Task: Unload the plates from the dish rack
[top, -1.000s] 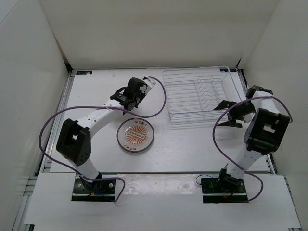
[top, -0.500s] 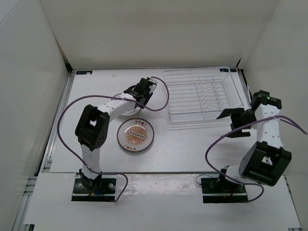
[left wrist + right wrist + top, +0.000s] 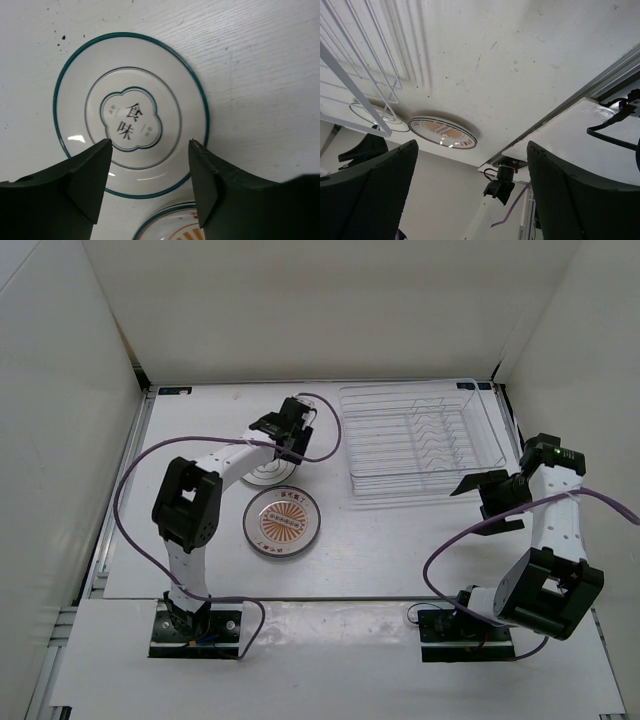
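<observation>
Two plates lie flat on the table, left of the dish rack (image 3: 420, 440). The white plate (image 3: 131, 115), with a teal rim and a dark emblem in its centre, sits right below my left gripper (image 3: 150, 145). That gripper is open and holds nothing. In the top view the left gripper (image 3: 280, 438) hangs over the far edge of the white plate (image 3: 266, 474). The sunburst plate (image 3: 283, 523) lies just in front of it. My right gripper (image 3: 478, 490) is open and empty, near the rack's front right corner. I see no plate in the clear rack.
White walls close in the table on the left, back and right. The right wrist view shows the rack's wires (image 3: 360, 75), the sunburst plate (image 3: 442, 132) and the table's front rail (image 3: 580, 95). Purple cables loop beside both arms.
My left gripper has opened and the white plate now lies on the table below it. The left arm has lowered. The right arm rose a little and moved toward the front, its gripper still open.
</observation>
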`<control>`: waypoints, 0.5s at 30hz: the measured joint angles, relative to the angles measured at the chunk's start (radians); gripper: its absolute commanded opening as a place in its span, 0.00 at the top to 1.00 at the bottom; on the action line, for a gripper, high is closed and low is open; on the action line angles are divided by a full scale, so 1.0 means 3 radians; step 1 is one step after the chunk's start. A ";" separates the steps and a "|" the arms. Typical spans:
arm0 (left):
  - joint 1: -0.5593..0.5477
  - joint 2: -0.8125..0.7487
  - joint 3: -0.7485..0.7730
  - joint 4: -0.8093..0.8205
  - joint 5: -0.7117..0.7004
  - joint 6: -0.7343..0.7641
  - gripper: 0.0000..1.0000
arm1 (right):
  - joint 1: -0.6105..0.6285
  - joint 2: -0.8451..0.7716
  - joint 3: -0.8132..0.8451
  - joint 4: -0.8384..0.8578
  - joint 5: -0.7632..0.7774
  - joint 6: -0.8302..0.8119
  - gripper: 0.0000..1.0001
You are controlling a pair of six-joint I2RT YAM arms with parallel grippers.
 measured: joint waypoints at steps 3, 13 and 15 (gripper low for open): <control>0.0134 -0.0003 0.0029 -0.0170 0.0125 -0.0164 0.59 | 0.0000 0.0019 -0.0001 0.0015 0.0001 -0.0009 0.10; 0.0338 -0.0140 0.0062 -0.0512 0.0473 -0.0483 0.00 | 0.0000 -0.0011 0.0008 0.0150 -0.0004 -0.0146 0.10; 0.0338 -0.0167 0.0253 -0.0613 0.0601 -0.0601 0.00 | 0.0000 -0.0008 0.0109 0.0136 0.0003 -0.0262 0.10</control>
